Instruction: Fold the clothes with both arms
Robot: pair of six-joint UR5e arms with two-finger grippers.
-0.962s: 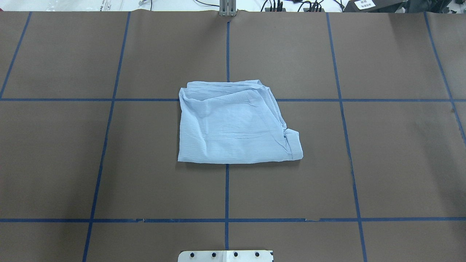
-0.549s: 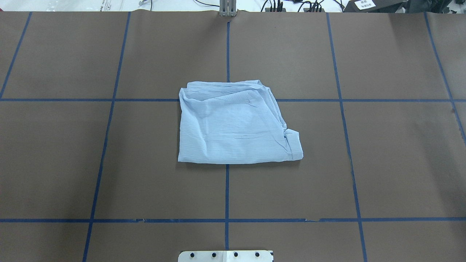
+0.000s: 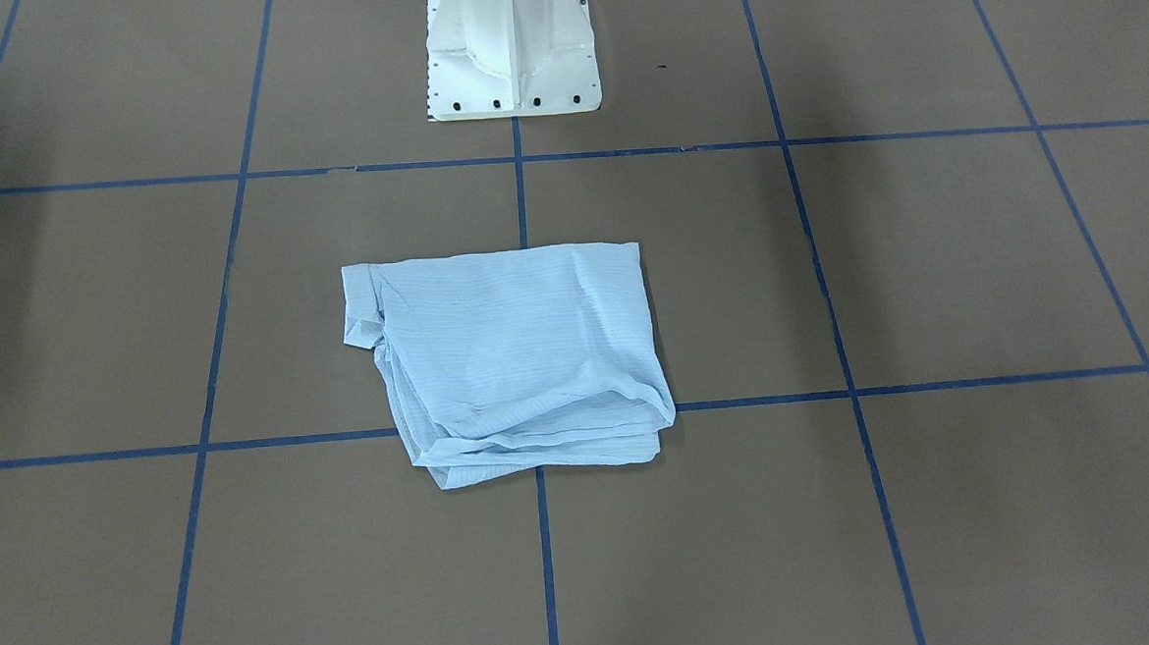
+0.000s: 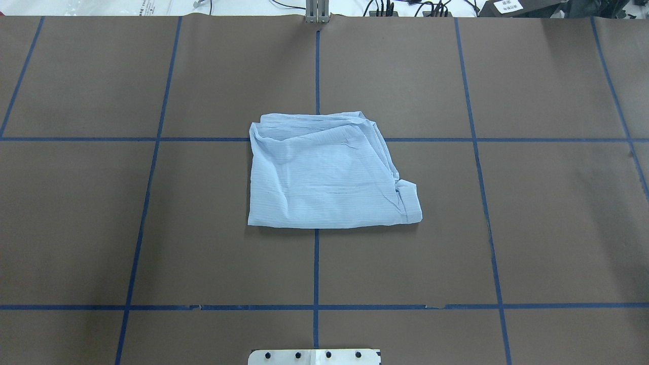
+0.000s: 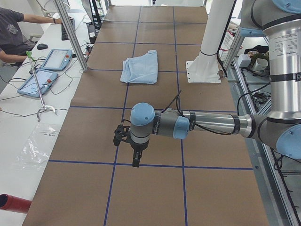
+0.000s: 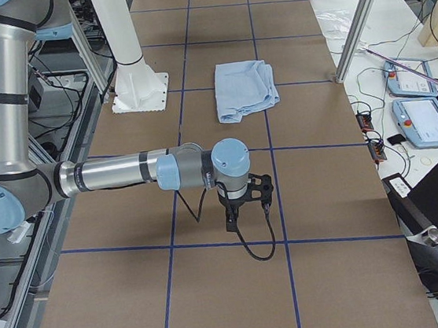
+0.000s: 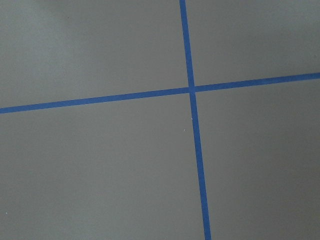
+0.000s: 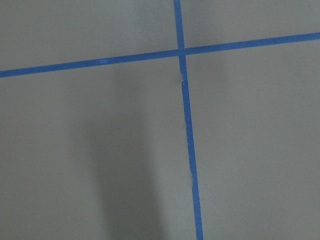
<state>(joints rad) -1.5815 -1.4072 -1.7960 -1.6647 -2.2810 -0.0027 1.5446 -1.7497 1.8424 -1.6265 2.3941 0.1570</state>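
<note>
Item 1: thin light-blue striped shirt (image 4: 327,175), folded to rough rectangle, far edge crumpled. Lies flat on brown paper-covered table (image 4: 557,228) w/ blue tape grid, straight in front of white pedestal base (image 3: 512,60), a gap apart, across centre tape line.

Item 2: silver-grey jointed left arm (image 5: 211,123), stretched low over table, well off to base's left side. Black two-finger left gripper (image 5: 136,159) points down near a tape line, well apart from shirt. Open.

Item 3: silver-grey jointed right arm (image 6: 117,174), same pose, well off to base's right side. Black two-finger right gripper (image 6: 231,219) points down, black cable looped beside. Claw state: open.

Wrist cams: brown paper + tape crossings.
</note>
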